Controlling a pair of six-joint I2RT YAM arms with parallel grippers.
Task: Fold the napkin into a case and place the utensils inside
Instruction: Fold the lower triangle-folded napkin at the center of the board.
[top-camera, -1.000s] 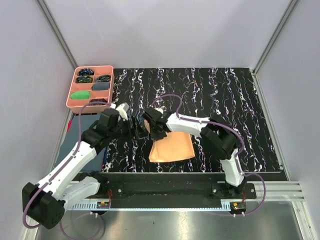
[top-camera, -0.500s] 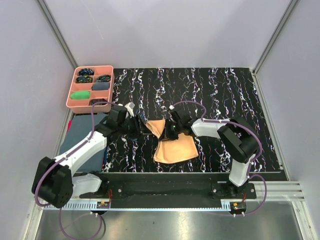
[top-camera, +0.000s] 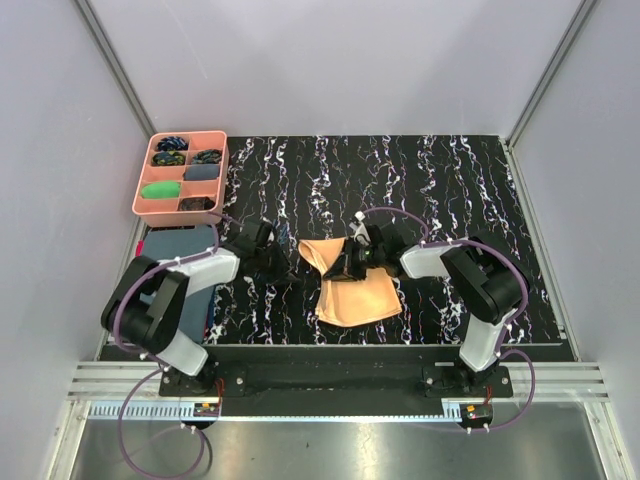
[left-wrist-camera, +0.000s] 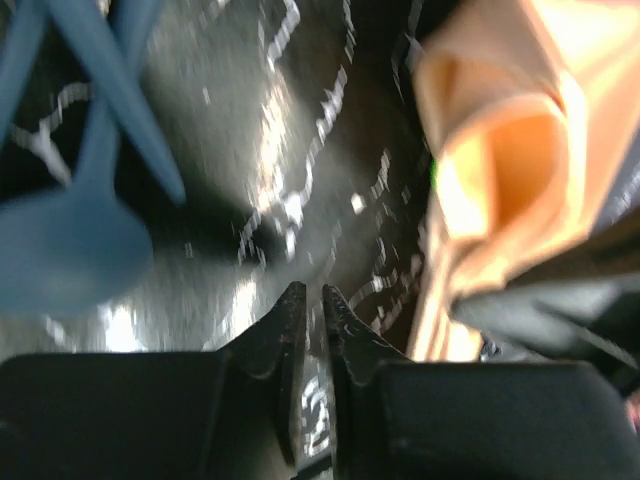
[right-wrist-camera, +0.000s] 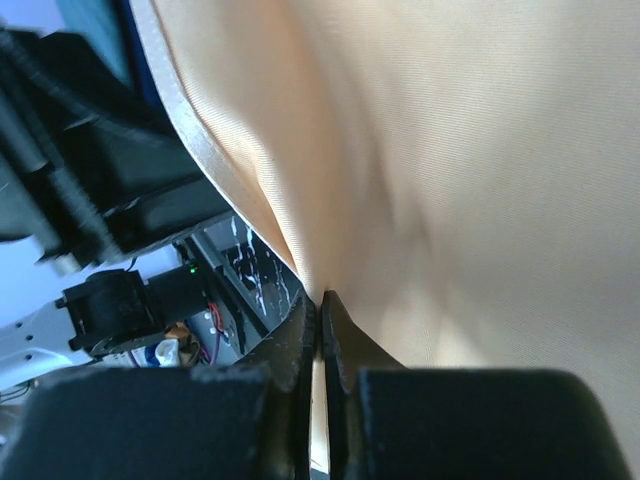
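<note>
Since a second ago the left arm has folded in toward its base and the left end effector (top-camera: 280, 264) has closed down from wide. Meanwhile the right end effector (top-camera: 342, 268) has drawn the shiny peach-orange fabric napkin (top-camera: 362, 295) slightly rightward across the black, white-veined worktop (top-camera: 450, 190).

From above, the napkin lies folded near the front edge, its upper left part lifted and bunched at the right end effector. A pink compartment tray (top-camera: 155, 213) sits at the far left, with a dark blue-grey cloth (top-camera: 175, 245) just in front of it.

At the left wrist, the fingers (left-wrist-camera: 285, 330) are all but closed, with a thin slit between them and nothing held. Blurred slim blue plastic utensils (left-wrist-camera: 70, 245) lie ahead to the left, apart from the tips. The napkin's open fold gapes at the right.

At the right wrist, the fingers (right-wrist-camera: 300, 335) are pinched together on the napkin's edge.
</note>
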